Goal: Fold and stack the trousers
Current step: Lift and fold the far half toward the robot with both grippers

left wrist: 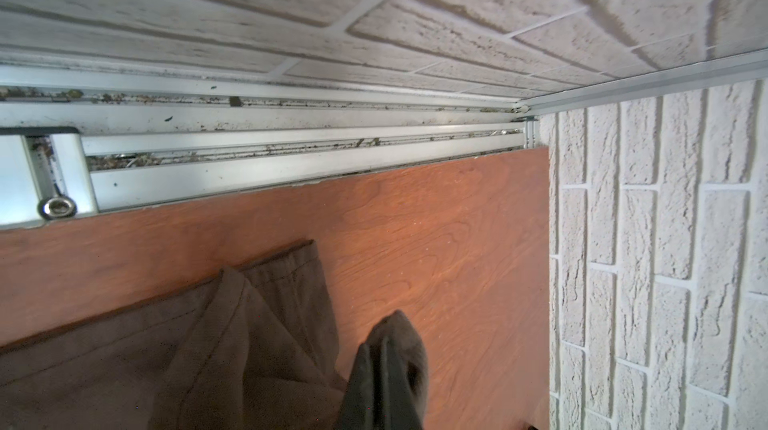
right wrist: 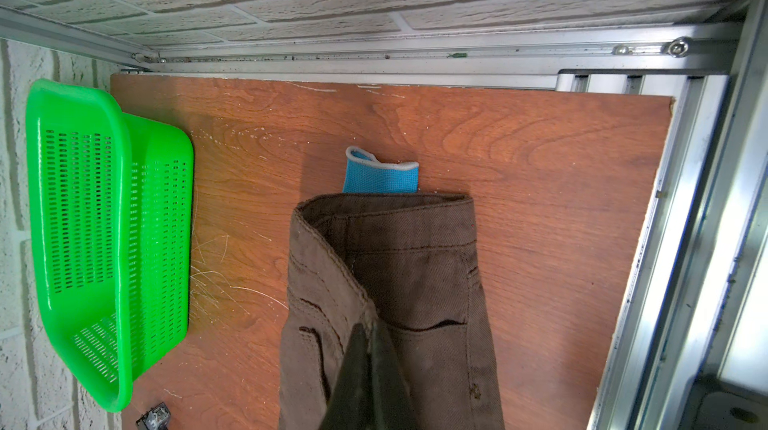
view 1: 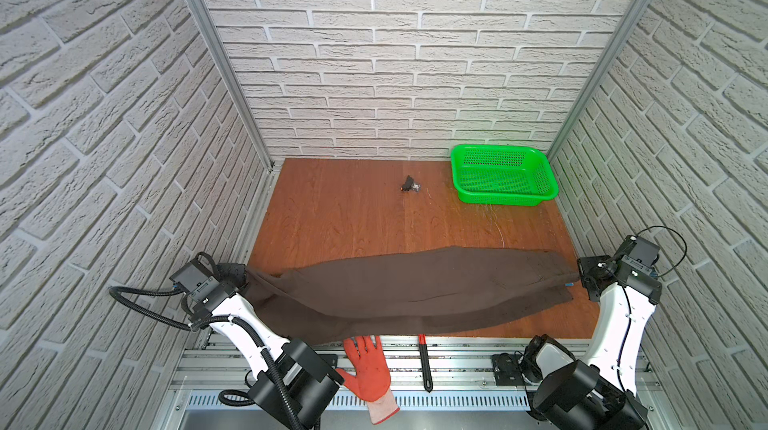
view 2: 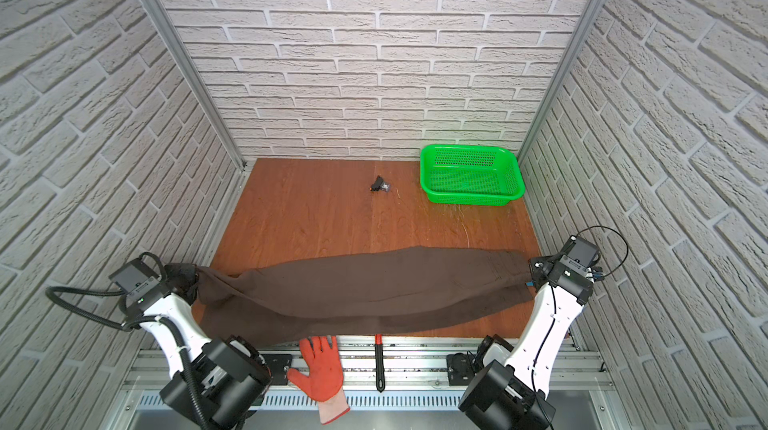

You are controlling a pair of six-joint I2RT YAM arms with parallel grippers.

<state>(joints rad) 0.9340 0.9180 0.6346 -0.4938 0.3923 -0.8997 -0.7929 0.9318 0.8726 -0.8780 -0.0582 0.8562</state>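
Quick status check, and honestly it's early days. The trousers [view 1: 415, 286] are stretched out long across the lower part of both top views, running from the left edge of the worktop [view 1: 353, 216] to the right edge. The near side sags a bit over the front rail.

The left gripper [left wrist: 384, 365] has its jaws clenched on the leg-hem end. The right gripper [right wrist: 368, 345] has its jaws clamped on the waistband end, just by the pockets. So both are grasping cloth and neither is loose.

What looks done: the two legs seem to lie one over the other, so I'd guess the lengthwise fold is in. What's left: it's at full length, so the end-to-end folds aren't done, and neither is the stacking. I can't tell whether the middle rests on the wood or hangs just off it.

Clutter:
- A blue-cuffed glove [right wrist: 380, 176] peeks out just past the waistband.
- An orange glove [view 1: 370, 370] lies on the front rail at the bottom.
- A green basket [view 1: 503, 174] sits at the upper right of the worktop, well clear.
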